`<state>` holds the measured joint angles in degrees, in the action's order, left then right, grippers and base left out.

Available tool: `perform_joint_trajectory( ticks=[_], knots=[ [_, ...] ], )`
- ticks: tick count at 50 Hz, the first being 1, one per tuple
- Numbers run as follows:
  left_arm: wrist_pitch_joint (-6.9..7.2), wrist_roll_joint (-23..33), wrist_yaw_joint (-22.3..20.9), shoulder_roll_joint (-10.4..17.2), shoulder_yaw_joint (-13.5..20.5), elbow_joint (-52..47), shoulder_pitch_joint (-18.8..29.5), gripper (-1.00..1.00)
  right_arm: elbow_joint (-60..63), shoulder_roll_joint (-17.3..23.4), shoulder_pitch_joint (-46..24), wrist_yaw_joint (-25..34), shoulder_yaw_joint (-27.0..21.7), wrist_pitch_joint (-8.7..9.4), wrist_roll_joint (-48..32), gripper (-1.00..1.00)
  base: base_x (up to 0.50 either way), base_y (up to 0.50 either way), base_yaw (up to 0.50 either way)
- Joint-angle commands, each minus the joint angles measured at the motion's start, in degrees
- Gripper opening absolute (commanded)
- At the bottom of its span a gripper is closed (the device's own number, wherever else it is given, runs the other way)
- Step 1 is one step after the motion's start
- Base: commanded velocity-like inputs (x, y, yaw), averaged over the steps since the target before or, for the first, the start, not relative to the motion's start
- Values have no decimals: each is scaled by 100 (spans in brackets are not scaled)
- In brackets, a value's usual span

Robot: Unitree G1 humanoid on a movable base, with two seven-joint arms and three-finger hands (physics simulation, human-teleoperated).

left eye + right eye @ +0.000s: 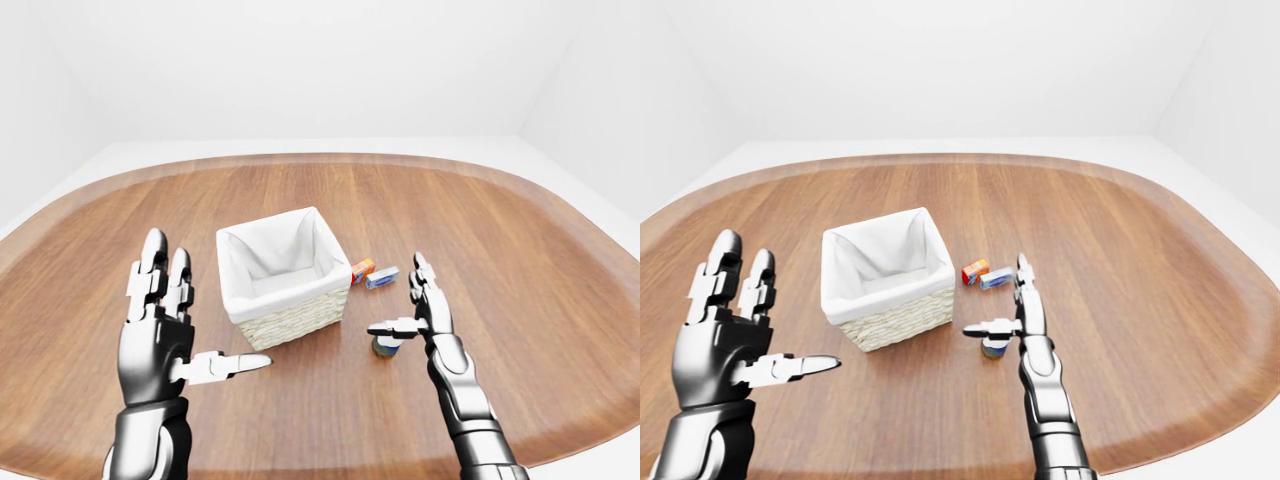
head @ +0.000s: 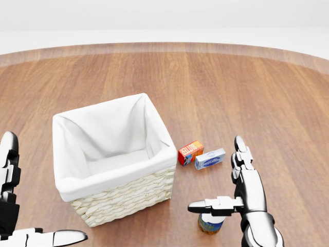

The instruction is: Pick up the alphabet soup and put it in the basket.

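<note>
The alphabet soup (image 2: pixel 211 225) is a small can with a blue and yellow label, standing upright on the wooden table near the bottom of the head view. My right hand (image 2: pixel 226 185) is open just above and beside it, thumb stretched over the can's top, fingers pointing up the view and not closed round it. The wicker basket (image 2: pixel 123 198) with a white cloth liner stands to the can's left and holds nothing I can see. My left hand (image 1: pixel 195 310) is open and empty, raised to the left of the basket.
A small red box (image 2: pixel 190 152) and a blue-and-white box (image 2: pixel 209 158) lie side by side on the table (image 2: pixel 247 87), just right of the basket and above the can. The oval table's edge curves round the views; white floor and walls lie beyond.
</note>
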<state>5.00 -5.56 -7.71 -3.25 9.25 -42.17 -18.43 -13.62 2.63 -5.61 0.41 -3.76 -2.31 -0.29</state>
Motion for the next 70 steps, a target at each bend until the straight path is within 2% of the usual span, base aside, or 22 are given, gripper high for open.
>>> perform_joint_trajectory(
  ticks=[1,5,19,42,53,62,63,64,70],
  knots=[
    [0,25,14,8,-68,2,-36,100,-784,87,-190,-95,-67,-269,-76,100,0,0,0],
    [0,0,0,6,-69,-30,-60,100,-1468,173,-435,-159,-135,-269,-91,100,0,0,0],
    [0,2,5,12,-74,-1,-37,100,-2358,225,-720,-224,-98,-269,-131,100,0,0,0],
    [0,-39,-9,1,-26,-40,-23,100,-3077,236,-1024,-301,-59,-269,-180,100,0,0,0],
    [0,-45,-10,-6,-25,-67,-29,100,-4276,289,-1547,-431,-69,-269,-209,100,0,0,0],
    [0,-98,-23,-10,-7,-142,-70,100,-4775,292,-1769,-502,-58,-269,-236,100,0,0,0],
    [0,-51,-33,-29,-92,-108,-106,100,-5780,162,-1938,-762,99,-269,-569,100,0,0,0],
    [0,-55,-25,-25,-100,-102,-107,100,-5883,150,-1962,-761,80,-269,-608,100,0,0,0],
    [0,-38,-6,-14,-138,-90,-125,100,-5941,137,-1993,-766,24,-269,-670,100,0,0,0]
  ],
)
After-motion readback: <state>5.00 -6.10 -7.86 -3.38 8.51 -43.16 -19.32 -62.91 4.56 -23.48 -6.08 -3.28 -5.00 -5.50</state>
